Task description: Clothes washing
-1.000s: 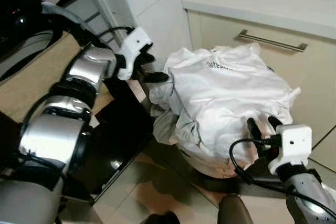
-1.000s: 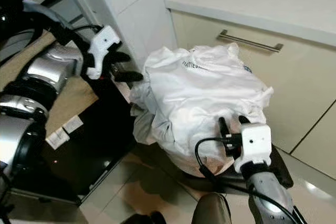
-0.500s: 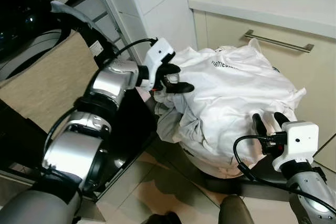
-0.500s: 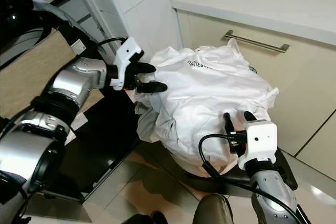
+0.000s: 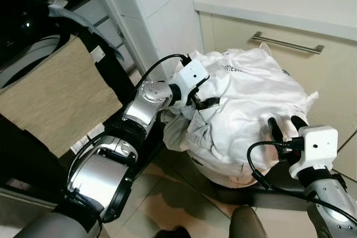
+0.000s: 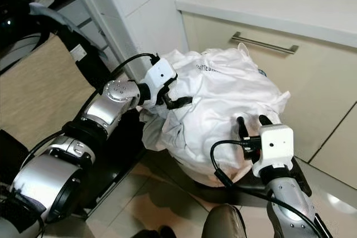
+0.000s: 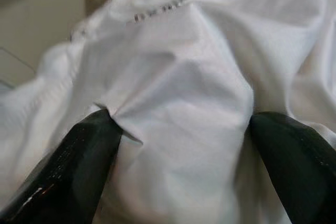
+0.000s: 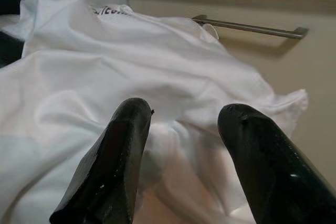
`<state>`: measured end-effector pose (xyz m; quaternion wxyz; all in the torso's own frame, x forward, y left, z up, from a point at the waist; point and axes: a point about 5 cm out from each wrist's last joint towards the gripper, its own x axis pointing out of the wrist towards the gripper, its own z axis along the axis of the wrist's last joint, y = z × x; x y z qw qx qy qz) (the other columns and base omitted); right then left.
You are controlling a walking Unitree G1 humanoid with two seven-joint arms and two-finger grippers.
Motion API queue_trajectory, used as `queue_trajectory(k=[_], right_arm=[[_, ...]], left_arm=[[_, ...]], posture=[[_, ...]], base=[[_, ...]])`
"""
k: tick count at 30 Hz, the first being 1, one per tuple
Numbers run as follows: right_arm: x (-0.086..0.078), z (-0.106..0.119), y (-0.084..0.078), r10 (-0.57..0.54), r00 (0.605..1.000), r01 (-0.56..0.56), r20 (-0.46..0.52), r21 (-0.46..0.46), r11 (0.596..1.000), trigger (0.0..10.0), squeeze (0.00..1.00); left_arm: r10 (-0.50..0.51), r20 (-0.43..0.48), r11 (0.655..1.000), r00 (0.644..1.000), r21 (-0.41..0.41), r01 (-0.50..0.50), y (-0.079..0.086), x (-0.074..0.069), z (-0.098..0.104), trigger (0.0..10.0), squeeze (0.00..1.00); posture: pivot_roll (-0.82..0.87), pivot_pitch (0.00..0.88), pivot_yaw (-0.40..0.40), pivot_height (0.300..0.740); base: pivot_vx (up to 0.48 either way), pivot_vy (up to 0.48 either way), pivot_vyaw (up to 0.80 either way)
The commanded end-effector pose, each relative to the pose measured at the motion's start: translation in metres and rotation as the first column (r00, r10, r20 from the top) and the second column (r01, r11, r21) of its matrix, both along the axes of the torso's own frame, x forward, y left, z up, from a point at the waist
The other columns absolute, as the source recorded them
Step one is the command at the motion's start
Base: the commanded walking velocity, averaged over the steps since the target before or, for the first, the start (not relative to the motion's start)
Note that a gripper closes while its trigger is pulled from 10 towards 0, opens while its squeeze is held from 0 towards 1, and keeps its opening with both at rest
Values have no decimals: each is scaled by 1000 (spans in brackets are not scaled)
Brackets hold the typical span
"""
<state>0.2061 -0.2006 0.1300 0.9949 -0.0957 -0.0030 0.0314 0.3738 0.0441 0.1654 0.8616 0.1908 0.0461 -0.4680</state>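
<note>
White laundry heap [image 5: 254,112] sits before the cabinet drawer [image 5: 290,54], right of the washer. Left gripper [image 7: 176,145] pressed into its left flank, fingers spread around a cloth fold, apparently to pinch it. Right gripper [image 8: 181,150] at near edge, fingers apart, holding nothing.

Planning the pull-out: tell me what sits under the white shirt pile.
Under the white shirt pile, a pinkish rim peeks out on a dark base. The cloth covers whatever lies inside.
</note>
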Motion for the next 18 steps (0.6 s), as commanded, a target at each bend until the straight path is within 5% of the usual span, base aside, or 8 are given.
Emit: queue_trajectory(k=[1, 10, 18], right_arm=[[1, -1, 9, 27, 1000, -27, 6, 8, 1000, 10000, 0], [5, -1, 9, 25, 1000, -25, 7, 7, 1000, 10000, 0], [9, -3, 11, 33, 999, -33, 4, 11, 999, 10000, 0]], left_arm=[[45, -27, 999, 999, -25, -46, 7, -1, -11, 0, 0], [106, -66, 977, 992, -176, -116, 4, -3, -16, 0, 0], [188, -89, 957, 978, -207, -203, 10, -4, -27, 0, 0]], posture=[[-480, 58, 275, 731], [-475, 53, 269, 731], [-466, 42, 257, 731]], base=[[0, 0, 0], [0, 0, 0], [0, 0, 0]])
